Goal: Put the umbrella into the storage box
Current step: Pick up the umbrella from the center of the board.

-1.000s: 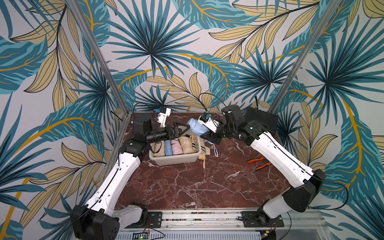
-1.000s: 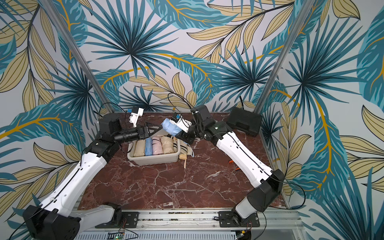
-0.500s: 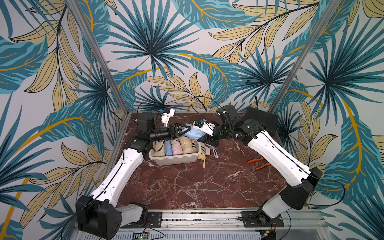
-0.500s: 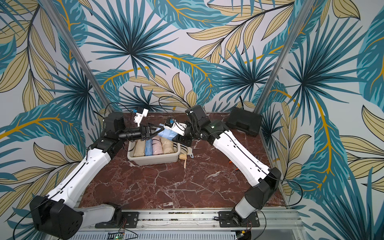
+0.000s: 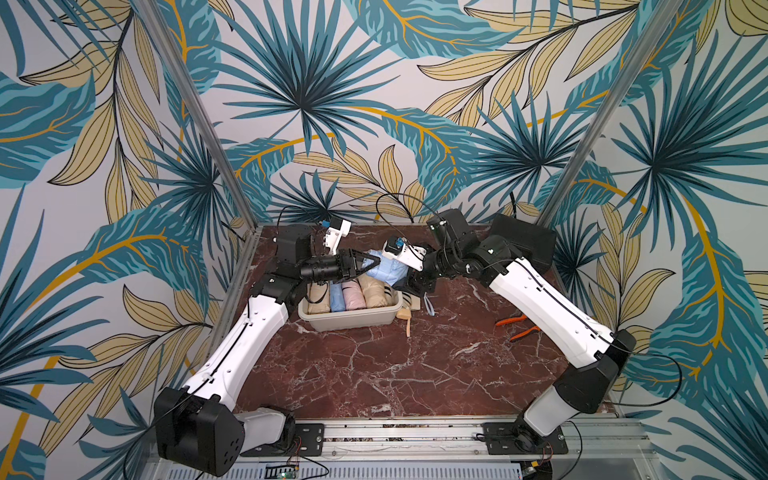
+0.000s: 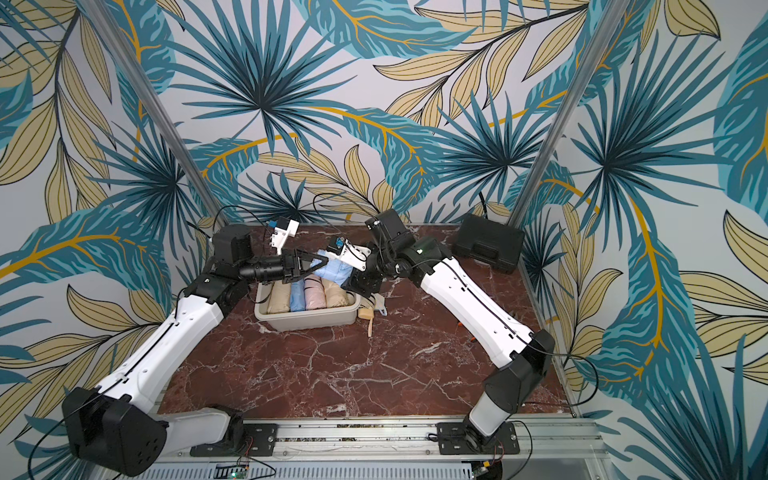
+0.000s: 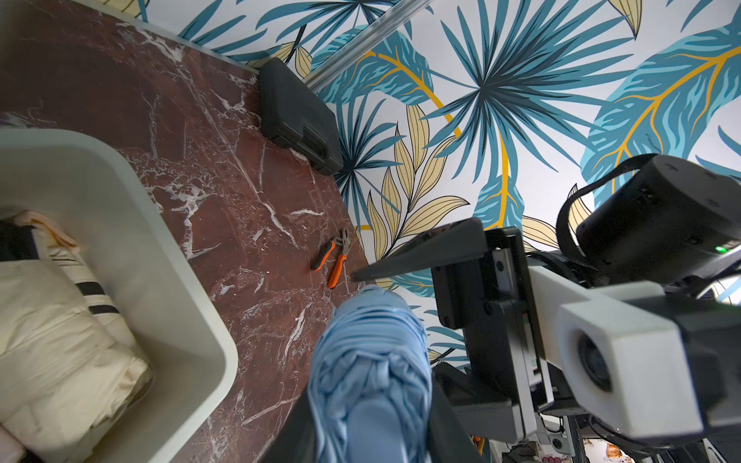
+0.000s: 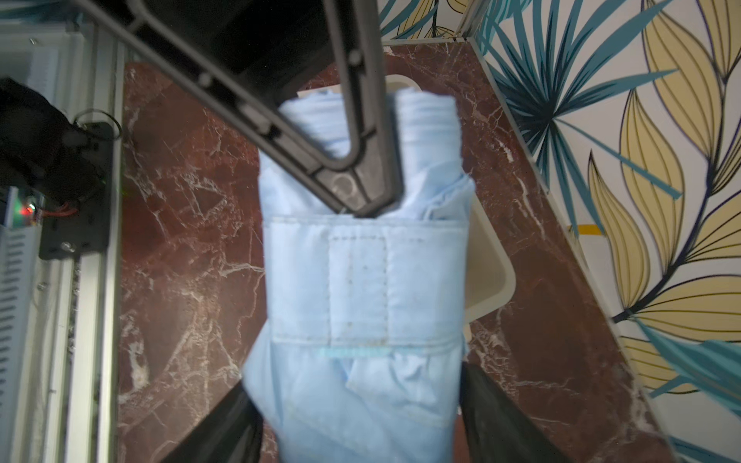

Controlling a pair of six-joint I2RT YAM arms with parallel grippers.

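Item under inspection: light-blue folded fabric umbrella, bound by a fastened strap of the same cloth. It is carried in the air, roughly level, between the two arms. In both top views it sits over the rear right part of the off-white rectangular plastic storage box. It is not resting in the box.

Left end effector: fingers closed together on one end of the umbrella. The right wrist view shows one black finger pressed against the cloth just above the strap.

Right end effector: fingers stand well apart, one on each side of the umbrella's other end. Cloth fills the space between them. Whether they press on it cannot be told.

Storage box contents: four rolled umbrellas side by side, namely beige, blue, pink and beige. A cream umbrella with black stripes lies at the box's right end. A pale wooden handle rests on the table just beside that end.

Table: red-brown marble pattern. Orange-handled pliers lie on it near the right arm. A flat black hard-shell case stands at the rear right corner, well apart from the box.
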